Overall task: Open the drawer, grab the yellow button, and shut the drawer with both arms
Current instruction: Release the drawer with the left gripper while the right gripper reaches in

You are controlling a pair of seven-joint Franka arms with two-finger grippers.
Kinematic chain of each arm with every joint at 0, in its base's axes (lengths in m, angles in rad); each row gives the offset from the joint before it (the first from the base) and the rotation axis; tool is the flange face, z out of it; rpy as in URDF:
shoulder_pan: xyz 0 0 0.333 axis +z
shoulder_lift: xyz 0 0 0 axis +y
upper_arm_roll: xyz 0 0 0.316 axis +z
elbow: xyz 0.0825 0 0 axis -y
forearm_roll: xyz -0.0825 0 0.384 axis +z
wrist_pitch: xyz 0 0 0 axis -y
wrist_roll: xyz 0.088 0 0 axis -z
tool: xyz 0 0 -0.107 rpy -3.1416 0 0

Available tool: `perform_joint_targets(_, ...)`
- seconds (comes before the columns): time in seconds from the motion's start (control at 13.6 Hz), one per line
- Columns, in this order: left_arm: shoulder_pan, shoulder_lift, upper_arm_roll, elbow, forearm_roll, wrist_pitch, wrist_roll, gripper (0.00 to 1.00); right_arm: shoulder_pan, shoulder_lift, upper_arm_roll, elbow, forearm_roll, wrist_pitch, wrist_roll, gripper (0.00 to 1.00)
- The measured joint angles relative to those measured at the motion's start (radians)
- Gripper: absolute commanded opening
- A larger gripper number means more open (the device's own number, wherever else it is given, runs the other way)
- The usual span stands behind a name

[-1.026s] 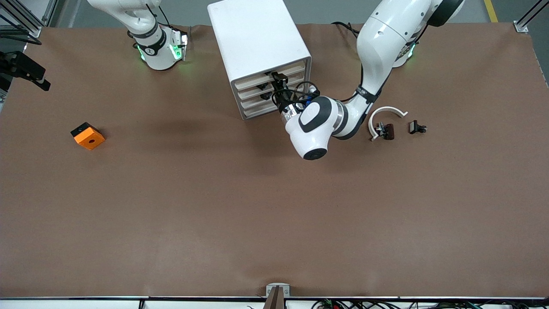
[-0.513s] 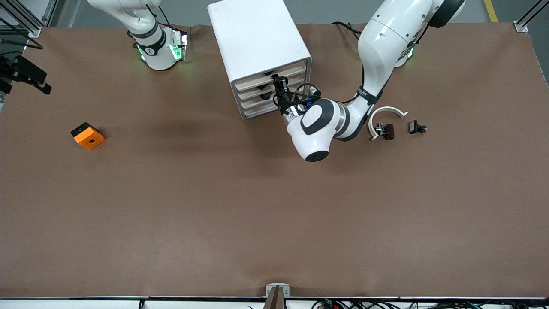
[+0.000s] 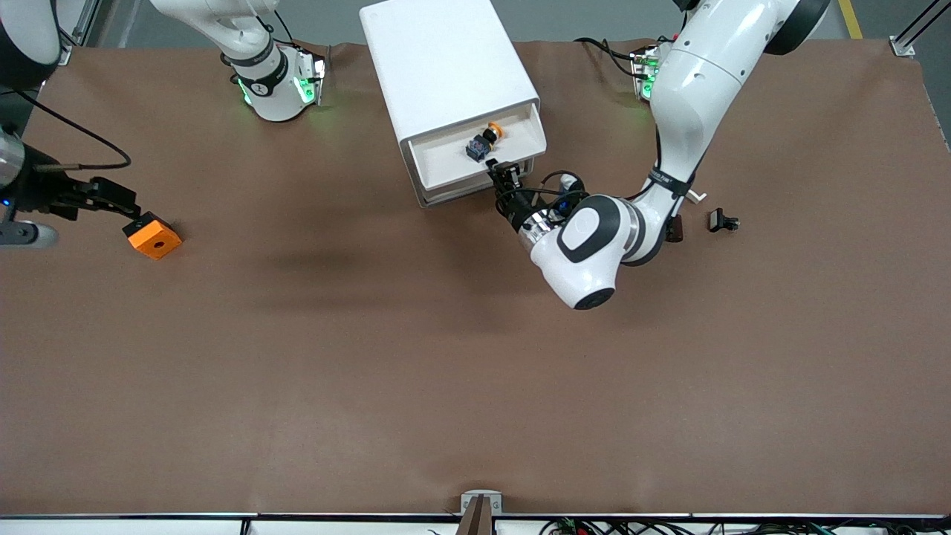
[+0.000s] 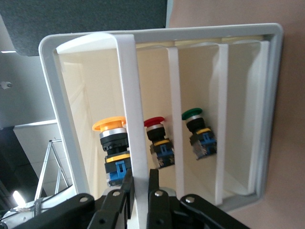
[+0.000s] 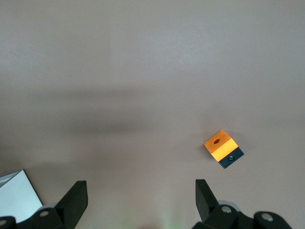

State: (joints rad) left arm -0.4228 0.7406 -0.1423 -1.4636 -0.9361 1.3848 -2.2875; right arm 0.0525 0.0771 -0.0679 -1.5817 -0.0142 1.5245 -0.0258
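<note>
Pinching the top drawer's [image 3: 475,152] front, the left gripper [image 3: 506,172] has its jaws pressed tight — button [image 3: 484,140] inside; right gripper [image 5: 138,200] hangs spread over the worktop's [image 3: 475,371] right-arm edge.

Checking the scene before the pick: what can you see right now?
table: one, brown, under everything
cabinet: one, white, mid-table near the arms' bases
open drawer: one, white, top level, pulled out
button: one, yellow-orange cap, in the open drawer
red button: one, a level below
green button: one, a level lower again
orange block: one, holed, toward the right arm's end
black clip: one, toward the left arm's end
left gripper: jaws shut on the open drawer's front edge
right gripper: jaws open, over the table beside the orange block
</note>
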Motion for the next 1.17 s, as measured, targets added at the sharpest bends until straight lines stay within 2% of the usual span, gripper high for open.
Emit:
perform_joint_targets(0.15,-0.001,0.001,0.023,0.023,0.000,0.003,0.000,0.04,0.017,0.008,0.001,0.003,0.000,-0.004,0.002,1.00)
perform_joint_targets(0.22,0.000,0.001,0.033,0.032,0.000,0.004,0.000,0.14,0.028,0.008,0.001,0.005,0.004,-0.006,0.022,1.00)
perform_joint_targets(0.29,0.000,0.002,0.040,0.038,0.000,0.004,0.000,0.54,0.039,0.008,0.002,0.007,0.025,-0.010,0.089,1.00)
perform_joint_targets(0.37,0.000,0.003,0.042,0.044,0.000,0.005,0.000,1.00,0.052,0.008,0.003,0.008,0.071,-0.023,0.202,1.00)
perform_joint_targets(0.51,0.001,0.004,0.044,0.070,0.000,0.016,0.008,1.00,0.107,0.008,0.007,0.009,0.124,-0.054,0.420,1.00)
perform_joint_targets(0.66,0.003,0.004,0.049,0.111,0.000,0.017,0.008,1.00,0.196,0.009,0.010,0.003,0.128,-0.057,0.544,1.00)
perform_joint_targets(0.95,0.008,0.004,0.119,0.196,0.002,0.017,0.015,1.00,0.390,0.010,0.013,-0.003,0.128,-0.004,0.881,1.00)
perform_joint_targets(1.17,0.009,0.003,0.174,0.249,0.059,0.017,0.063,1.00,0.550,0.010,0.015,-0.002,0.129,0.056,1.134,1.00)
